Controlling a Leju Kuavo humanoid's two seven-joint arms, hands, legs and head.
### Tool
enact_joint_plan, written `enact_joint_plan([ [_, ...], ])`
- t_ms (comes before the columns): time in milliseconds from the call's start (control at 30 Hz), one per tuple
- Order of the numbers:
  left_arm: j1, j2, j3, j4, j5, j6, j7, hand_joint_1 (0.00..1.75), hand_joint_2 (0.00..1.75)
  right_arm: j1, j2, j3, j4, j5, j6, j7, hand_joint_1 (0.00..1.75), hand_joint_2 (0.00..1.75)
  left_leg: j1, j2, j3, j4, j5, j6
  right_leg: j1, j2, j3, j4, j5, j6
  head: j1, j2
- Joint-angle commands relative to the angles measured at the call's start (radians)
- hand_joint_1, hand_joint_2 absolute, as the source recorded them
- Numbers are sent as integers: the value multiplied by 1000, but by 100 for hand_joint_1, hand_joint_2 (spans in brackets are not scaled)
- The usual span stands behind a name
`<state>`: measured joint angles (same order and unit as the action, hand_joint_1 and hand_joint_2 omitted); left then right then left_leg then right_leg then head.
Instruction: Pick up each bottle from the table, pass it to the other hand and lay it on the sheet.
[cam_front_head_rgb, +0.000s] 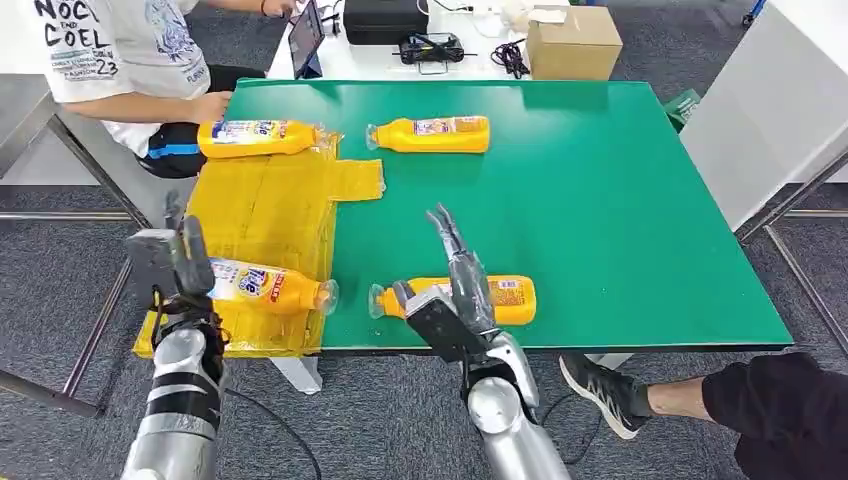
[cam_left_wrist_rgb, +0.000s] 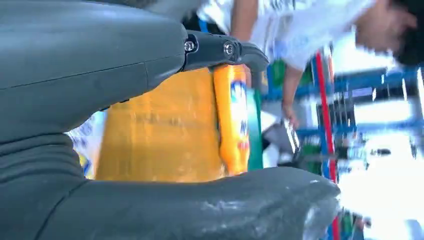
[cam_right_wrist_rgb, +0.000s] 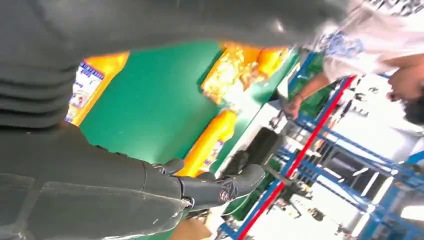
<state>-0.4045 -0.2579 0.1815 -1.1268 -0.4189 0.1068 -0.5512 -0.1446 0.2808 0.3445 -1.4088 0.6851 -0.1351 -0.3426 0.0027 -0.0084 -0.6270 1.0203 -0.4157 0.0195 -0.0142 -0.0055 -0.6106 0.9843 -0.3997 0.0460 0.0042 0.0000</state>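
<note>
Right now the yellow sheet (cam_front_head_rgb: 270, 205) lies on the green bench (cam_front_head_rgb: 600, 200) and has two orange bottles on it. One bottle on the sheet (cam_front_head_rgb: 265, 285) lies on its side just beside the left hand (cam_front_head_rgb: 170, 265), its clear cap end pointing toward the right hand. The other, the far bottle on the sheet (cam_front_head_rgb: 260, 137), lies at the sheet's far edge, well away from both hands, close to a person's hand (cam_front_head_rgb: 210, 105).

Two more bottles lie on the bare green top. The near bottle (cam_front_head_rgb: 510, 298) lies under the right hand (cam_front_head_rgb: 450, 300), whose fingers are straight and apart, holding nothing. The far bottle on the bench (cam_front_head_rgb: 430, 134) lies well beyond that hand.

All four are orange with white and blue labels. The left hand is raised next to its bottle; I cannot tell if it grips.

A cardboard box (cam_front_head_rgb: 572, 42) sits far past the hands.
</note>
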Motion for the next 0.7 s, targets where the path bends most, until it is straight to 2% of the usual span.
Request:
enact_joint_plan([
  [33,20,-39,91,-76,8,4,-23,0,0,-65,-58,-22,97,74,6,56,0,175,1,2,7,-1,-3,-1,2,2,7,-2,-2,-2,0,0],
  [67,37,-40,90,-106,0,17,-46,0,0,-79,-70,-27,116,118,0,87,0,175,1,2,3,-1,-1,-1,1,1,3,-1,0,-1,0,0],
  [133,81,-44,90,-184,-24,29,-66,0,0,-124,-112,-24,176,185,32,142,0,175,1,2,4,-1,-1,-1,1,2,4,-1,0,-1,0,0],
  [167,101,-47,88,-215,-32,28,-67,0,175,-147,-137,-10,213,219,62,172,0,175,0,3,3,-1,-1,0,1,3,3,-2,0,-1,0,0],
  [333,165,-56,70,-261,-33,-10,-57,0,175,-247,-232,42,424,273,138,230,0,175,1,4,7,-2,-2,0,1,3,7,-3,0,-1,0,0],
  [567,197,-62,28,-221,-29,-24,-50,0,175,-233,-333,94,411,256,198,248,0,175,0,-1,4,-1,-1,0,0,-1,5,-2,-1,-1,-1,0],
  [633,192,-60,25,-198,-28,-26,-49,0,175,-243,-363,120,421,247,227,255,0,175,0,0,7,-1,-3,-1,1,0,8,-2,-2,-2,-1,0],
  [700,187,-58,26,-180,-25,-28,-50,0,175,-259,-389,135,434,233,249,251,0,175,-1,-1,3,-1,-1,0,0,-1,4,-1,-1,-1,-1,0],
])
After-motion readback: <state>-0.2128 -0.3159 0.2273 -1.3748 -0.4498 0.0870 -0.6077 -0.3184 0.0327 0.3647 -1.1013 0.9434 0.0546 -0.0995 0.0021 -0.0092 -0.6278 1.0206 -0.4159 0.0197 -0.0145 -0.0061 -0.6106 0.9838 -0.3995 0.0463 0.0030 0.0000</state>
